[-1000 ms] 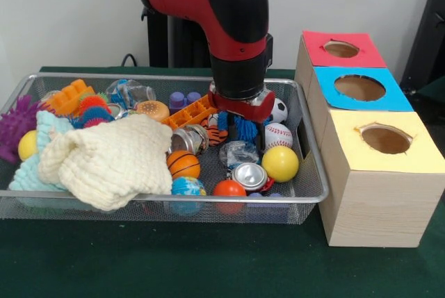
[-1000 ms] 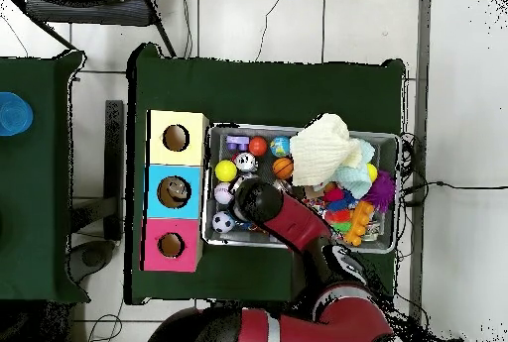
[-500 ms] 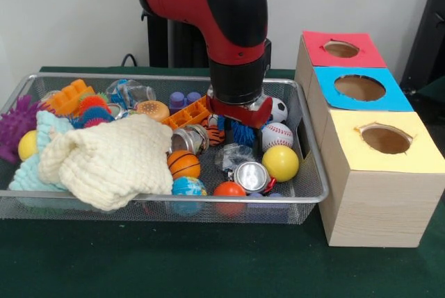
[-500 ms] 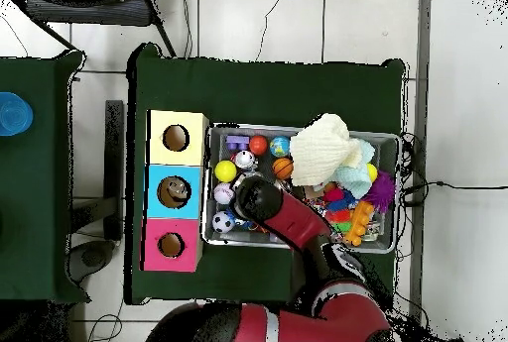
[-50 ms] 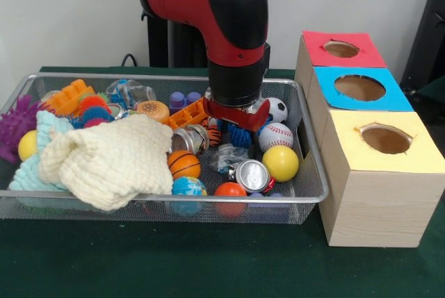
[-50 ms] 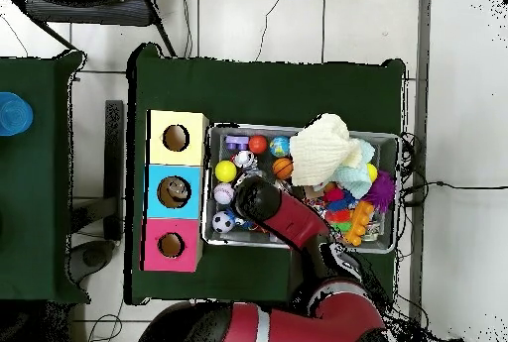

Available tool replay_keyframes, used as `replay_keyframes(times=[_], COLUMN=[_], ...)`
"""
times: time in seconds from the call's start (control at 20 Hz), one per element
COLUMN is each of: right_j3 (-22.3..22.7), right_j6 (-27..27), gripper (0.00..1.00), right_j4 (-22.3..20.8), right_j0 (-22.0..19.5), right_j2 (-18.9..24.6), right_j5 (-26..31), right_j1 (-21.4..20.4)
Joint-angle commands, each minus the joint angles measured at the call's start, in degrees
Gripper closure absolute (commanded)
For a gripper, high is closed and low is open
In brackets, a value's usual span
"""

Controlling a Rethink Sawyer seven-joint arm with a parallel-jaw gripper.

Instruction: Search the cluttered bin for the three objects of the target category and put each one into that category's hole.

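Front view: The gripper [image 5: 240,133] hangs over the right half of the wire bin [image 5: 316,173], with a blue fuzzy toy showing below the red wrist plate. Whether the fingers are spread or pinching something cannot be told; they merge with the clutter behind them. The target category is not named, so the candidates are a judgement. Balls are the most numerous group: a baseball [image 5: 277,135] just right of the gripper, a soccer ball [image 5: 278,110] behind it, a yellow ball [image 5: 281,163], a basketball [image 5: 183,164] and an orange ball [image 5: 229,189] near the front wall. A metal can [image 5: 251,176] lies on its side in front of the gripper. A cream cloth [image 5: 111,160] is heaped over the left half and probably hides further items, which is why searching is required. Three boxes stand just right of the bin, with one hole each: red box [image 5: 341,48], blue box [image 5: 360,88], yellow box [image 5: 384,139].

Overhead view: The arm [image 6: 298,224] reaches diagonally into the bin and covers the gripper, so the finger state stays hidden. An object lies inside the hole of the blue box [image 6: 175,192]. The other two holes look dark and empty.
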Motion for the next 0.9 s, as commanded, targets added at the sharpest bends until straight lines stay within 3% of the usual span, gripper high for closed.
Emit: replay_keyframes(times=[0.05,0.6,0.65,0.9], right_j3=[-5.9,-5.1,-5.1,-5.4], right_j6=[8.8,9.2,9.1,9.0], gripper=[0.00,0.00,1.00,1.00], right_j4=[-0.2,-1.2,-1.4,-1.2], right_j0=[-0.5,0.2,0.2,0.7], right_j2=[0.4,-0.2,-0.3,-0.7], right_j5=[-3.1,-5.9,-6.1,-5.5], right_j1=[5.1,5.1,5.2,5.3])
